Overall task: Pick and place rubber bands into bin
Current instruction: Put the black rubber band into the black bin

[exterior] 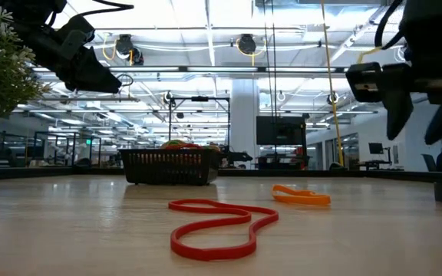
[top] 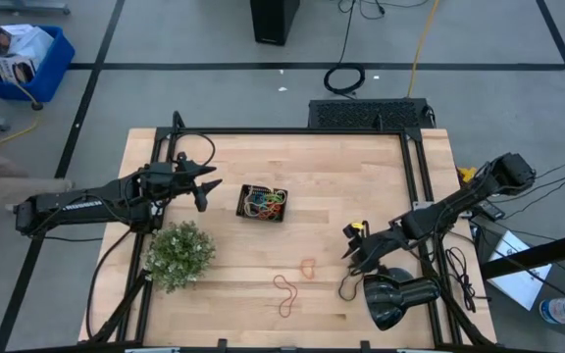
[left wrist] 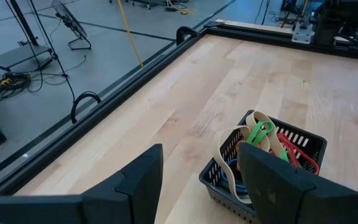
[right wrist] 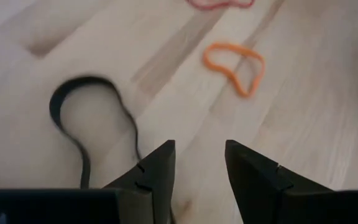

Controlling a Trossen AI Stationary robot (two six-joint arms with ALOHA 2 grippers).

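Observation:
The black mesh bin [top: 263, 203] sits mid-table with several coloured rubber bands inside [left wrist: 260, 134]. Three loose bands lie flat on the wood near the front edge: an orange one [top: 307, 266], a red one [top: 284, 292] and a black one [top: 346, 287]. My right gripper [top: 353, 250] hovers open above the table, tipped downward, just right of the orange band and over the black band [right wrist: 86, 112], with nothing between its fingers [right wrist: 199, 152]. My left gripper [top: 204, 191] waits open and raised, just left of the bin [left wrist: 199, 155].
A green potted plant [top: 179, 255] stands at the front left. A black lamp-like object [top: 395, 299] lies at the front right, close to the black band. A black frame rail [top: 415, 176] borders the tabletop. Bare wood lies between the bin and the loose bands.

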